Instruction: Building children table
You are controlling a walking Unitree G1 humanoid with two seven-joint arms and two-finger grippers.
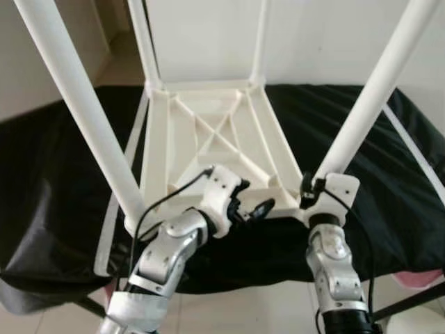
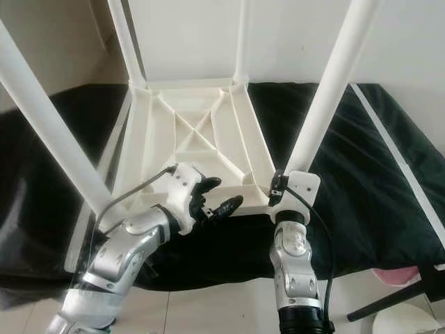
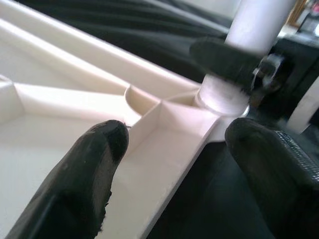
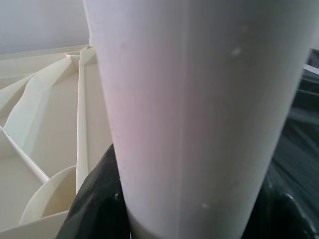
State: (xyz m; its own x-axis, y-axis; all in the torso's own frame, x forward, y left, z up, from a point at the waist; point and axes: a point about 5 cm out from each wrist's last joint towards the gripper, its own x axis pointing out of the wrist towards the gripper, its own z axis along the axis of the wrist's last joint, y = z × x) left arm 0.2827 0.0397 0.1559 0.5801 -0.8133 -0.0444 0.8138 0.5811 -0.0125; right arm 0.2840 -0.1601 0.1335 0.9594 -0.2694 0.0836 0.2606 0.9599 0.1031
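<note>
One white tabletop lies upside down, ribbed underside up. Four white legs rise from its corners. One black cloth lies beneath. Two grippers work there.

A white plastic children's table lies upside down on a black cloth, its ribbed underside facing up and four white legs rising from its corners: near left leg, near right leg, and two thinner-looking far legs. The left end effector hovers over the near edge of the tabletop with its black fingers spread apart. The right end effector sits at the base of the near right leg, its fingers on either side of that leg.
</note>
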